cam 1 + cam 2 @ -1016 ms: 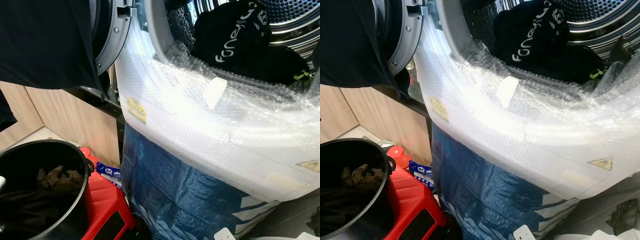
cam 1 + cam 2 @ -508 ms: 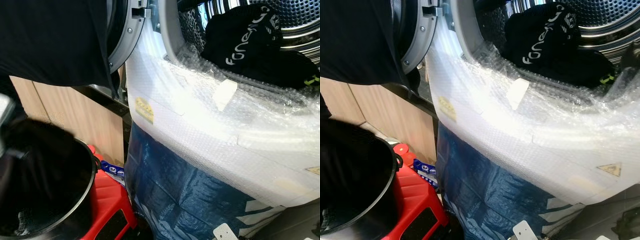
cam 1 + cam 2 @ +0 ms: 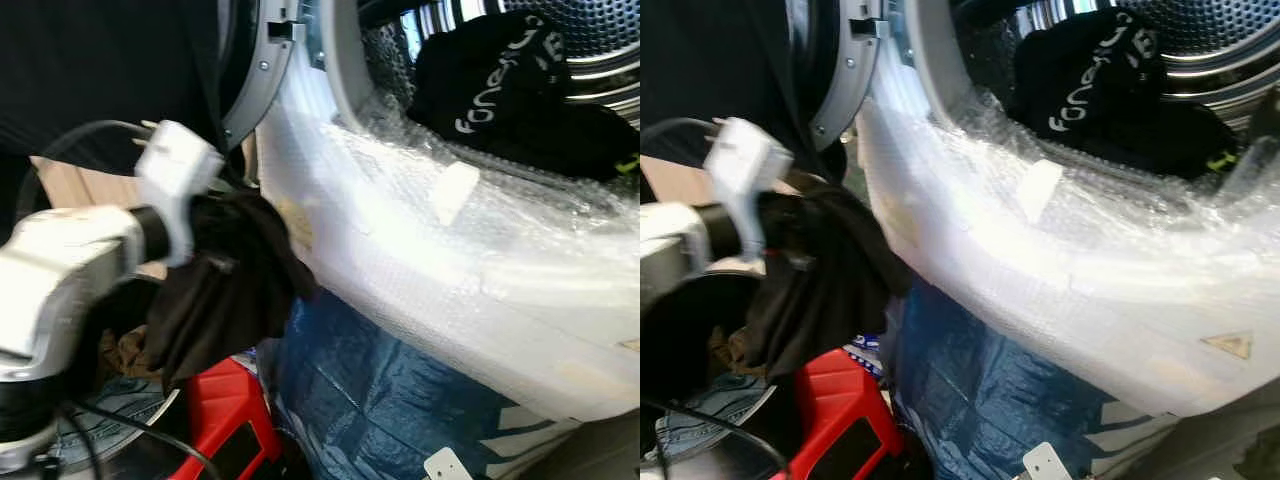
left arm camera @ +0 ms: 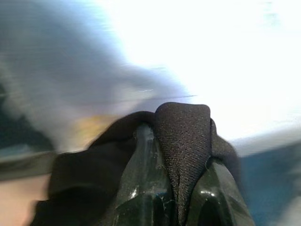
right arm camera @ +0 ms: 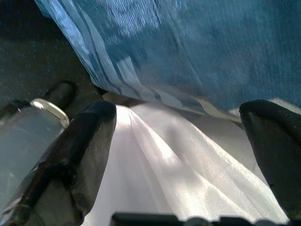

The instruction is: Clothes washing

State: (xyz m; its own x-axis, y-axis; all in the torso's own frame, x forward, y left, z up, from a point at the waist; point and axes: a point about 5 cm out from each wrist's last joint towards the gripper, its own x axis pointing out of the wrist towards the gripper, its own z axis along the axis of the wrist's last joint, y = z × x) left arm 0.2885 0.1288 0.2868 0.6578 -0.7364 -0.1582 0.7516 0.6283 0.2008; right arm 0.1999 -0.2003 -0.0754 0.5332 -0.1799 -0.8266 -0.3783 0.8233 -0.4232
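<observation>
Left pincer (image 4: 181,155) carries a dark garment (image 3: 225,290) toward the washer drum (image 3: 560,25).

The left pincer's 2 black fingers (image 4: 146,183) are clamped on a bunched fold of the dark garment, which hangs limp below it, just beside the bubble-wrapped washer front (image 3: 440,260) and above the red stool (image 3: 225,420). The cloth looks soft, light and floppy, so it likely sags and drags; a pinch on a thick gathered fold should hold better than a thin edge. A black garment with white lettering (image 3: 500,85) already lies in the drum. The right pincer (image 5: 178,146) hangs with its fingers spread apart over white fabric (image 5: 188,174).
</observation>
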